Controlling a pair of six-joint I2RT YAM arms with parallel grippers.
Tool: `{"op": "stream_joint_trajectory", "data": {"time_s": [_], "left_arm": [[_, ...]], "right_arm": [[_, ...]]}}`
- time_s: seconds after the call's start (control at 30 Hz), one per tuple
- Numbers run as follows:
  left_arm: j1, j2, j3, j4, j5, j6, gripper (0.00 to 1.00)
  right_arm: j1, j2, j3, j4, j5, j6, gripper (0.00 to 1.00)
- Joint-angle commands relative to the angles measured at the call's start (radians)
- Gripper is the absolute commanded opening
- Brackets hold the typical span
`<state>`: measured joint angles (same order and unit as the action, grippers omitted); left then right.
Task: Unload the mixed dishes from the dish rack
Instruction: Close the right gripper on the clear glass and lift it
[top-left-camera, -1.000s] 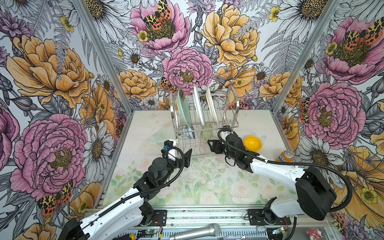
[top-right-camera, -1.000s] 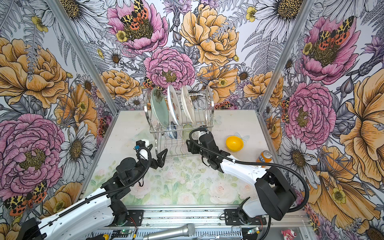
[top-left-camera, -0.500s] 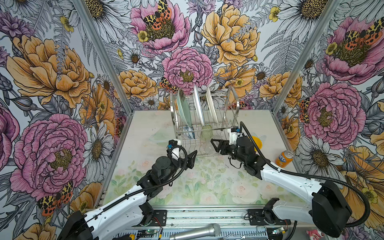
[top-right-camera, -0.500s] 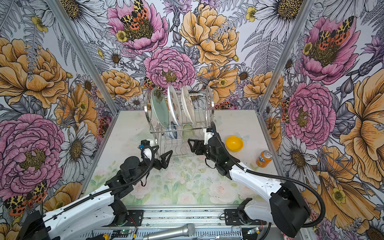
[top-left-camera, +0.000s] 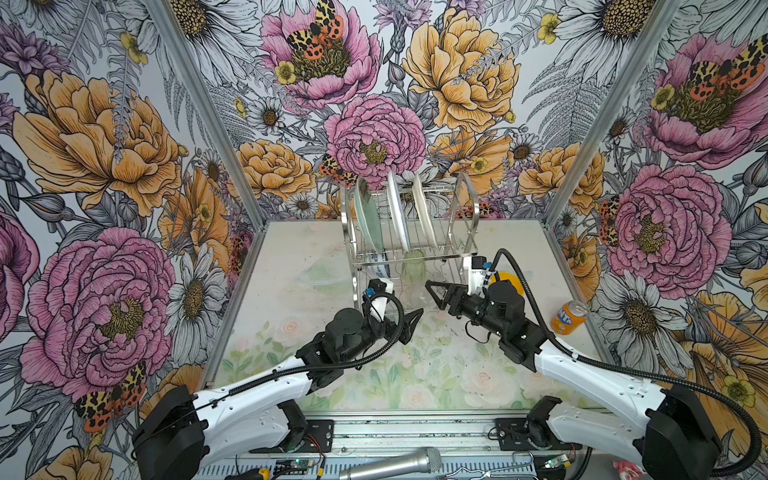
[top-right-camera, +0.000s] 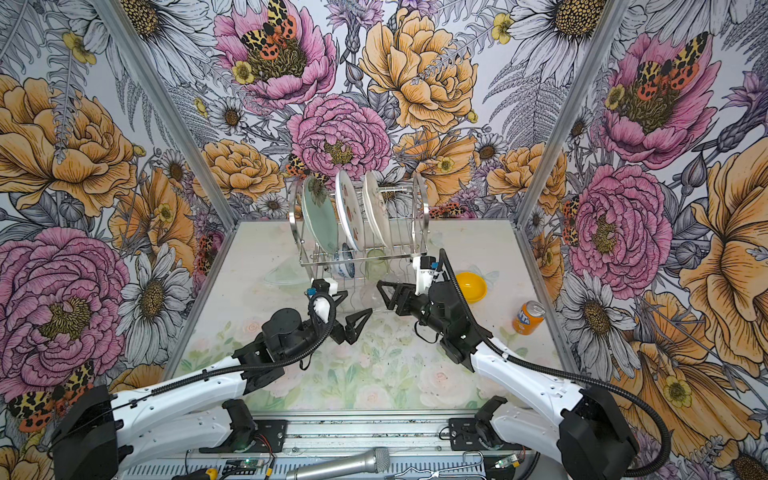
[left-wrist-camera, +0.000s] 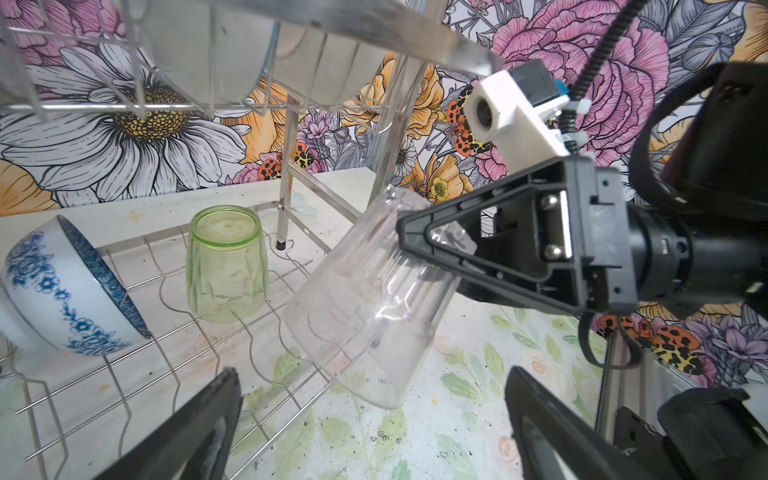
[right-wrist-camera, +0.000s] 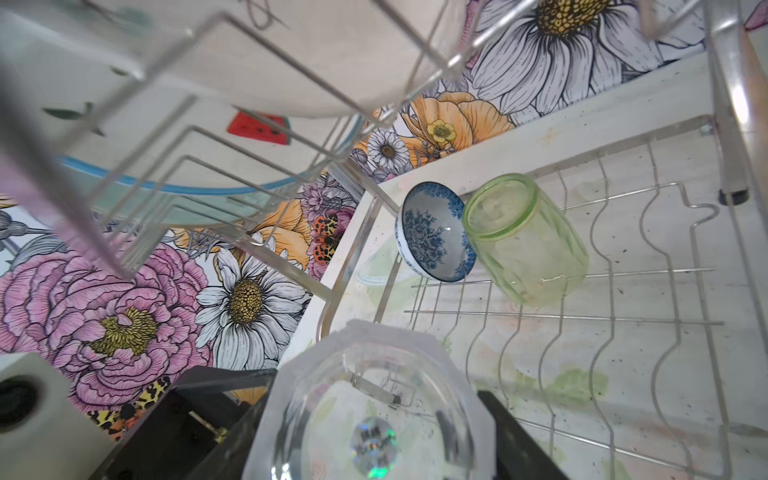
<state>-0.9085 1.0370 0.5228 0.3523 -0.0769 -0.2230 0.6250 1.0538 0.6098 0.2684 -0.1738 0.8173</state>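
While my right gripper (top-left-camera: 433, 294) is clamping the glass (left-wrist-camera: 365, 307) and left gripper (top-right-camera: 356, 302) gaping empty, plates (top-left-camera: 397, 212), bowl (left-wrist-camera: 62, 286) and tumbler (left-wrist-camera: 226, 266) are waiting in the rack (left-wrist-camera: 287, 174).

A lab test cell walled with floral panels (top-left-camera: 104, 166).

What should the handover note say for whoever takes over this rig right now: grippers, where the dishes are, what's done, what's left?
Grippers: left gripper open and empty, low in front of the dish rack. The right gripper is shut on the clear glass, tilted at the front edge of the lower shelf.
In the rack: pale green plate, white plate and cream plate upright in the upper slots; blue-and-white bowl and green tumbler on the lower shelf.
Done: yellow bowl is out, on the table right of the rack.
Left: set the glass down, then unload the other five pieces.
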Motion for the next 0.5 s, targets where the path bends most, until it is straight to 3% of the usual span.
{"op": "stream_joint_trajectory", "data": {"time_s": [0.0, 0.47], "left_arm": [[-0.012, 0.012, 0.028, 0.045, 0.022, 0.028, 0.99], [-0.035, 0.032, 0.046, 0.065, 0.025, 0.034, 0.99]], "right_arm": [[-0.001, -0.065, -0.005, 0.106, -0.006, 0.009, 0.60], [-0.001, -0.118, -0.025, 0.109, -0.035, 0.047, 0.59]]}}
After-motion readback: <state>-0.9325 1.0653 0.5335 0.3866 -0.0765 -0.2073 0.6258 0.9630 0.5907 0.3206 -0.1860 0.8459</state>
